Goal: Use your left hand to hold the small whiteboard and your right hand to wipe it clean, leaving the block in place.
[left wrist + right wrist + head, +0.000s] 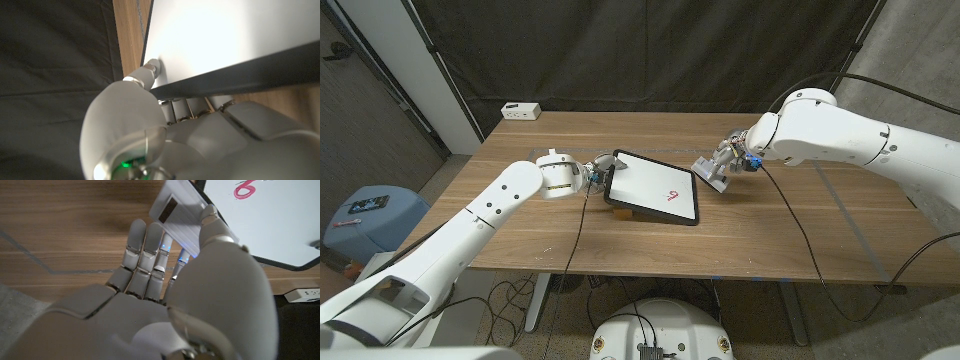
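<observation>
I see the small whiteboard (653,187), white with a black frame, tilted up on the wooden block (621,211) under its near left corner. A pink scribble (672,196) sits on its right half. The grey eraser (709,172) is just off the board's right edge.

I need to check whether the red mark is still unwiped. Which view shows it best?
The head view: the whole red mark sits clear on the whiteboard. The right wrist view cuts it at the picture's edge; the left wrist view shows bare board.
</observation>
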Available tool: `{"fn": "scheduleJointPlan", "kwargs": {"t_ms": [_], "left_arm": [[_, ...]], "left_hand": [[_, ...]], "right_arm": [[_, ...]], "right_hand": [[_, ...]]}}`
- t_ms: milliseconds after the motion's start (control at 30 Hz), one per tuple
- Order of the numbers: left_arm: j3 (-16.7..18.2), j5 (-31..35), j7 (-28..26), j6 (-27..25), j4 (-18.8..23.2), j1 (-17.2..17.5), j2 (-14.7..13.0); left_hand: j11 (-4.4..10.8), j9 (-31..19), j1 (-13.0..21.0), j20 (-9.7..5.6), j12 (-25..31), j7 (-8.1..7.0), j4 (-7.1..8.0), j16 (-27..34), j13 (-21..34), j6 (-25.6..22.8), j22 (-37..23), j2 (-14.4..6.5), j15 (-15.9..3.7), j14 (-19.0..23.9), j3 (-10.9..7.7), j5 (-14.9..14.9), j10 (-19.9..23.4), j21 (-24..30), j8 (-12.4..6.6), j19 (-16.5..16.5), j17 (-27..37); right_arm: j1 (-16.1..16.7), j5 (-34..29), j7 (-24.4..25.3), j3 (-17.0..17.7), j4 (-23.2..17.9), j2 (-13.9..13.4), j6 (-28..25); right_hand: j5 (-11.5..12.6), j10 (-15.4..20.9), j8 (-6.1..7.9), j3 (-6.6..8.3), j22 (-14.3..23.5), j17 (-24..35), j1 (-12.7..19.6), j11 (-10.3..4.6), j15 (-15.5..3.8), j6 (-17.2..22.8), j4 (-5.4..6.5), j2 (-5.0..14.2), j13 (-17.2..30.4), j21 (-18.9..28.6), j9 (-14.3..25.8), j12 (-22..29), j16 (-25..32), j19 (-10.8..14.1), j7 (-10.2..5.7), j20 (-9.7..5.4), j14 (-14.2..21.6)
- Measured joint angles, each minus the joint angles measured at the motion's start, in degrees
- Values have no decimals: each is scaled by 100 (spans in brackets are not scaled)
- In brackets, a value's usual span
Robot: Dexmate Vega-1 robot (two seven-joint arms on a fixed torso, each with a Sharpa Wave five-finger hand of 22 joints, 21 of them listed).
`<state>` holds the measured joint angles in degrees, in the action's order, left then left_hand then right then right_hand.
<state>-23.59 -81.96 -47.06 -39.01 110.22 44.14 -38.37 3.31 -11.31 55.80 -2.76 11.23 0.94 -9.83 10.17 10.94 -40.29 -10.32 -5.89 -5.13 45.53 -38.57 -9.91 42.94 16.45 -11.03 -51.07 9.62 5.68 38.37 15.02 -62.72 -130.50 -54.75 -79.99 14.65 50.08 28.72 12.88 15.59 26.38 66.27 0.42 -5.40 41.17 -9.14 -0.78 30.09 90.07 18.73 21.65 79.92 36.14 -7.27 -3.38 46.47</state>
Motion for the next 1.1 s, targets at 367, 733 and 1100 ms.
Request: {"fn": "scheduleJointPlan", "kwargs": {"t_ms": [367,733,1100], "left_arm": [[-13,32,13,-66,-27,-51,14],[-6,40,30,-106,-20,-48,12],[50,41,20,-66,79,65,-18]], "left_hand": [[9,0,0,0,0,0,0,0,0,0,0,0,0,0,0,0,-9,0,0,0,0],[9,0,0,0,0,0,20,0,0,0,0,0,21,-42,21,0,-9,0,0,0,0],[9,0,2,0,1,0,20,0,0,0,0,2,21,-42,20,0,-9,0,0,0,0]], "right_arm": [[-64,-21,33,-25,82,154,0],[-262,355,289,-186,138,272,0],[-428,751,591,-349,135,334,0]], "right_hand": [[5,-1,-43,0,21,-8,0,1,-1,41,0,0,0,0,-30,4,46,41,39,1,1],[45,0,-75,0,10,-10,0,0,-15,42,0,0,0,0,-30,5,84,96,40,-9,54],[45,0,-86,0,10,-4,0,0,-34,81,0,0,0,0,-63,16,106,165,61,0,115]]}}
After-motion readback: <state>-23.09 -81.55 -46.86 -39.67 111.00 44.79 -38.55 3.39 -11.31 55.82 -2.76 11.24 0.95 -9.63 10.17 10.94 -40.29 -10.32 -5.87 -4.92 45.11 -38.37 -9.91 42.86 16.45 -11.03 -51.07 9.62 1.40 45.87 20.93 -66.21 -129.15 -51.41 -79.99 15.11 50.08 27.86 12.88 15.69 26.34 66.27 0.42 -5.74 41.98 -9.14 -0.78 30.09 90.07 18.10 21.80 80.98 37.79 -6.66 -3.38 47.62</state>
